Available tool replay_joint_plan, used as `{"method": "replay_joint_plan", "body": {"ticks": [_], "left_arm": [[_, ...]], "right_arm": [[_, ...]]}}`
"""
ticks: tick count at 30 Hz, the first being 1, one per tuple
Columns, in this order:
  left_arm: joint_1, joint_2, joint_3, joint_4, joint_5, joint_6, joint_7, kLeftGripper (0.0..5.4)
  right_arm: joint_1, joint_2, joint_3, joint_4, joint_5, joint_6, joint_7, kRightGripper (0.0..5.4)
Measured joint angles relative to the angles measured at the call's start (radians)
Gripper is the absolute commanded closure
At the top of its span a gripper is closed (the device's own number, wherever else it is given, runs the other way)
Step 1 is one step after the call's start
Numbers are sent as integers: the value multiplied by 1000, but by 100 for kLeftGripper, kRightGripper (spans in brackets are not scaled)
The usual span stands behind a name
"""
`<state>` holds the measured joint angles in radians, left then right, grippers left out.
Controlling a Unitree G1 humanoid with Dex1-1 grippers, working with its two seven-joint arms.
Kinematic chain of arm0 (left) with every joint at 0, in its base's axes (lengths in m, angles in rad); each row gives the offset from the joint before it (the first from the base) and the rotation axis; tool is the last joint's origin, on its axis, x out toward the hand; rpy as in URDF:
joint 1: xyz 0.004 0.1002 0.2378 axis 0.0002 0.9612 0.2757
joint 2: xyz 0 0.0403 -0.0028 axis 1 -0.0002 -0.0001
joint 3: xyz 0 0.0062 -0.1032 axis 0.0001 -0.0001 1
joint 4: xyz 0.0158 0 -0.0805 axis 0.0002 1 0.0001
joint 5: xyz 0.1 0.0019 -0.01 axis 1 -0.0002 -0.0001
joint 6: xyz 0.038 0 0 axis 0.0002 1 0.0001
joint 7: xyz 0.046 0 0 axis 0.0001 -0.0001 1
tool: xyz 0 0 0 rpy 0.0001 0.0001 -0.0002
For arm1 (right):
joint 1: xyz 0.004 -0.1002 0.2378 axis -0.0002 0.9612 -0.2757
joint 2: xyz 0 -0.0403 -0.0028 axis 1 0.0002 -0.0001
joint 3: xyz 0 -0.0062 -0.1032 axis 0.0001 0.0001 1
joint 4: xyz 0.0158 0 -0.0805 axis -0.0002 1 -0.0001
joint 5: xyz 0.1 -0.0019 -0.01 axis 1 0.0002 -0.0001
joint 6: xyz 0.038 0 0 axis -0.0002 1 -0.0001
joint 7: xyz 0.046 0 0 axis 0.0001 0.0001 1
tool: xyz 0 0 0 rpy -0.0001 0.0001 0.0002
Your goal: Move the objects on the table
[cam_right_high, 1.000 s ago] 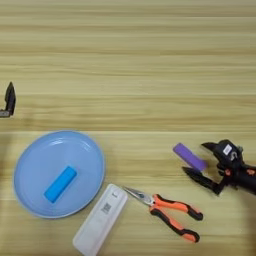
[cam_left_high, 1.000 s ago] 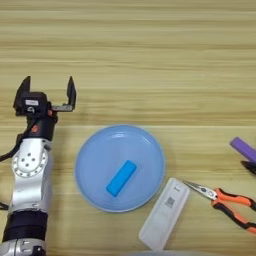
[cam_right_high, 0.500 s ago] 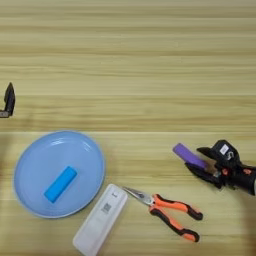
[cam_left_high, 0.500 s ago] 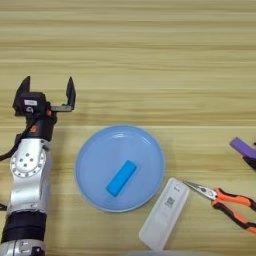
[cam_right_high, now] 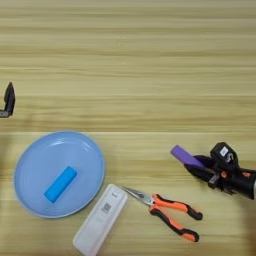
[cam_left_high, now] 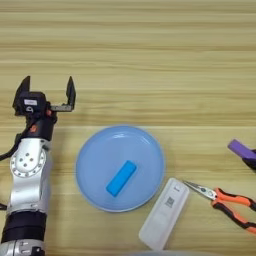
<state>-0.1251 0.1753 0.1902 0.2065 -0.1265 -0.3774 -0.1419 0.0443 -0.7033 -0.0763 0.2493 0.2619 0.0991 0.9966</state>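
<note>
The right gripper (cam_right_high: pixel 194 168) has its two black fingers closed on one end of the purple block (cam_right_high: pixel 185 156), which sticks out to the left of them at a tilt; whether the block has left the counter (cam_right_high: pixel 128 60) I cannot tell. From there the arm runs off the right edge. Just below and left of the block lie the orange-handled pliers (cam_right_high: pixel 167 214), tips pointing toward the white remote (cam_right_high: pixel 100 220), which rests at a slant touching or nearly touching the rim of the light-blue plate (cam_right_high: pixel 30 160). The bright-blue block (cam_right_high: pixel 60 184) sits inside the plate. Far to the left, the left gripper (cam_left_high: pixel 46 92) hangs parked over bare wood above the plate, fingers spread wide and holding nothing.

The step in hand looks like picking up the purple block. With the grip so near one end, the block may swivel, so it is best raised slowly and kept clear of the pliers on any path toward the plate
</note>
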Motion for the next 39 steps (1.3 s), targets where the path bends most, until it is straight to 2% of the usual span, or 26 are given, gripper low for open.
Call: {"method": "replay_joint_plan", "body": {"ticks": [11,18,24,33,39], "left_arm": [[0,-6,-4,-15,0,1,2,0],[0,-6,-8,-14,0,1,-1,0],[0,-7,-9,-10,0,1,-2,0],[0,-11,-21,-11,0,2,-4,0],[0,-15,-26,-11,0,2,-3,0]], "right_arm": [[2,0,-1,-22,21,30,18,399],[-2,-2,4,-170,33,98,25,399],[-38,-6,15,-295,39,158,17,399],[-100,-6,94,-535,64,268,14,399],[-157,8,158,-606,68,333,-9,399]]}}
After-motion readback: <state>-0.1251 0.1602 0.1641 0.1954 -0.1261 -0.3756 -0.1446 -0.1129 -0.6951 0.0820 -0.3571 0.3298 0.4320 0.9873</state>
